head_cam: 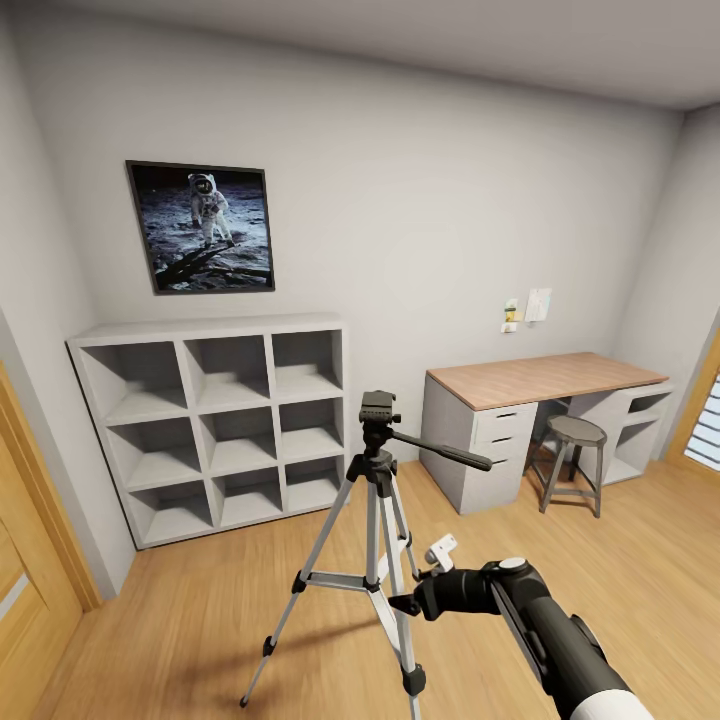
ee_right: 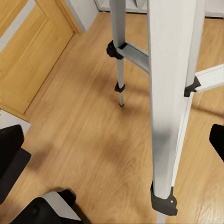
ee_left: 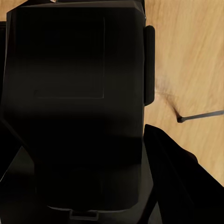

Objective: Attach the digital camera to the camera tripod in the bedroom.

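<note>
Just ahead of the right end effector (head_cam: 425, 580), fingers spread wide and empty, stands the tripod (head_cam: 372, 520), head bare, while the left end effector seemingly holds the camera (ee_left: 74, 107) close, so mounting it is all that remains.

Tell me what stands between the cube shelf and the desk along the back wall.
Nothing stands there: in the head view the stretch between the cube shelf and the desk is bare wall and wooden floor. The camera tripod stands nearer the robot.
</note>
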Controlling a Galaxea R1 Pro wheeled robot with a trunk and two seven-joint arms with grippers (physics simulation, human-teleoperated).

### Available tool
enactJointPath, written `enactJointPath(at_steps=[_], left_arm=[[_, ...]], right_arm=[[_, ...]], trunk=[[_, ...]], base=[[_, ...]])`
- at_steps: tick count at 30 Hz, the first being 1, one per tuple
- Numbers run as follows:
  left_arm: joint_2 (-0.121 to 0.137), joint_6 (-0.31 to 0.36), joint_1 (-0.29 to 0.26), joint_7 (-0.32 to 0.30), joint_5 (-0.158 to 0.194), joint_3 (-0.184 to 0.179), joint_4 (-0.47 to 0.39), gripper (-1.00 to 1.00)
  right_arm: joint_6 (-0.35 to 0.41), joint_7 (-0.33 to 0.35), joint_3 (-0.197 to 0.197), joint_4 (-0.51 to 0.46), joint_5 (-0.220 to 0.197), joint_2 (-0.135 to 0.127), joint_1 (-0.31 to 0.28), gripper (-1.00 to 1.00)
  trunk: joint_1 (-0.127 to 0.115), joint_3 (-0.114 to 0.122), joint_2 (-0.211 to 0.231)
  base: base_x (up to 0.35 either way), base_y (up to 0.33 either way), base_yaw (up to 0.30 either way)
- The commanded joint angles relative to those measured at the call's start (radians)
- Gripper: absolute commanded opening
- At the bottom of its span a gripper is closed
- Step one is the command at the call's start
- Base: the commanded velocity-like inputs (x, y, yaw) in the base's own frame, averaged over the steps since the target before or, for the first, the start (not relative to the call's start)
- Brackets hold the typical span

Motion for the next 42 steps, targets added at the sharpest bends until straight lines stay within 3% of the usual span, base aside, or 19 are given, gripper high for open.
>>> enactJointPath(at_steps=[1,10,22,31,42], left_arm=[[0.0,-0.001,0.0,-0.004,0.008,-0.008,0.001,-1.0],[0.0,-0.001,0.0,-0.004,0.008,-0.007,0.001,-1.0],[0.002,-0.001,0.0,-0.004,0.008,-0.007,0.001,-1.0],[0.002,-0.001,0.0,-0.004,0.008,-0.007,0.001,-1.0],[0.002,-0.001,0.0,-0.004,0.008,-0.007,0.001,-1.0]], right_arm=[[0.008,0.005,0.0,-0.001,0.008,0.0,0.0,1.0],[0.07,0.01,-0.004,-0.003,0.006,-0.006,0.0,1.0],[0.236,0.042,-0.041,-0.157,-0.01,-0.02,0.0,1.0],[0.252,0.039,-0.112,-0.186,-0.002,-0.041,0.0,1.0],[0.254,0.041,-0.121,-0.192,0.004,-0.059,0.0,1.0]], trunk=[[0.0,0.0,-0.001],[0.0,-0.008,-0.001],[0.0,-0.026,-0.001],[0.0,-0.04,-0.001],[0.0,-0.058,-0.001]], base=[[0.0,0.0,0.0],[0.0,0.0,0.0],[0.0,0.0,0.0],[0.0,0.0,0.0],[0.0,0.0,0.0]])
